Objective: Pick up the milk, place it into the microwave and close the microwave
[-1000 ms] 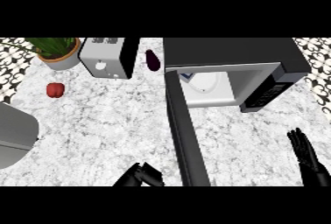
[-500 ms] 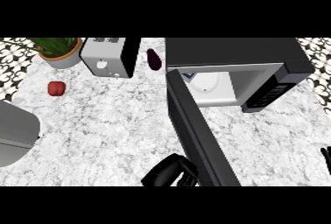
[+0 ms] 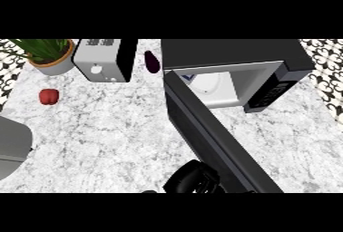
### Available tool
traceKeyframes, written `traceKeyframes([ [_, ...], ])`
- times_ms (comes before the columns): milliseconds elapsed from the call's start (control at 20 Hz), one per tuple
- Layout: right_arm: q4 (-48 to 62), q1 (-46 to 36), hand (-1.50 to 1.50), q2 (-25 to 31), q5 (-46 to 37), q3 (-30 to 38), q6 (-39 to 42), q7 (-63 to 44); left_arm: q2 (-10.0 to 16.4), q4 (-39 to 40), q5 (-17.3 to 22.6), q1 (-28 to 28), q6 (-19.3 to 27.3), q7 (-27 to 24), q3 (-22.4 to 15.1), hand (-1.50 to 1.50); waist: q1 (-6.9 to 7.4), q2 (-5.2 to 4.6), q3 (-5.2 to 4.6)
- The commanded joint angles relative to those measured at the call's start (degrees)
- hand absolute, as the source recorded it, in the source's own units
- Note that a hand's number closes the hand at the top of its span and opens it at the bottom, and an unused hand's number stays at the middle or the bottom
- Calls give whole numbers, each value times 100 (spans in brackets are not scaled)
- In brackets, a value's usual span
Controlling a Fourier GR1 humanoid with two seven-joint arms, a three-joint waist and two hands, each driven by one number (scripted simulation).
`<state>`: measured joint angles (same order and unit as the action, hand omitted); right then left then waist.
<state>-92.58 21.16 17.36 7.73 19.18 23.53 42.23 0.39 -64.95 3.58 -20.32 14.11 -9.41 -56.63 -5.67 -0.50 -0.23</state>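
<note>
Pretty much down to the last step here. Spotted the milk (image 3: 213, 86) tucked inside the microwave (image 3: 227, 52) up at 1 o'clock, dark blue and white at the left side of the cavity, so calling the pick-and-place part done. Leaves only the closing.

Looking at the door (image 3: 208, 131) standing wide open, hinged near 12 o'clock and running down toward 5 o'clock across the desk (image 3: 114, 131). Found the left robot hand (image 3: 191, 179) down at 6 o'clock, right up against the door's outer face near its free end, touching or as good as. Can't tell open or closed from this angle, just a dark bunch at the lower edge. No sign of the right robot hand anywhere.

Next move, at a guess: push that free end round toward 2 o'clock, following the arc about the hinge rather than shoving straight across, then on until flush with the microwave's front. Probably best to stay near the free end for leverage, and to watch for sliding off the smooth panel mid-swing.

No trouble expected from the toaster (image 3: 100, 61), the plant (image 3: 47, 52) or the red fruit (image 3: 48, 96) over at 10 to 11 o'clock, all well apart from the swing.
</note>
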Motion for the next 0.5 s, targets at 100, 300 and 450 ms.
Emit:
traceKeyframes([
  [100, -476, -120, -150, 265, 384, 67, 324, 19, -37, 151, 600, -487, 1062, 84, -428, 150, -207, -35, -9],
  [300, -704, -159, -150, 457, 659, -62, 531, -201, -37, 186, 935, -770, 1426, -84, -235, 150, -376, -84, -24],
  [450, -804, -175, -150, 603, 806, -59, 567, -370, -37, 66, 1240, -857, 1728, -294, -205, 150, -488, -112, -31],
])
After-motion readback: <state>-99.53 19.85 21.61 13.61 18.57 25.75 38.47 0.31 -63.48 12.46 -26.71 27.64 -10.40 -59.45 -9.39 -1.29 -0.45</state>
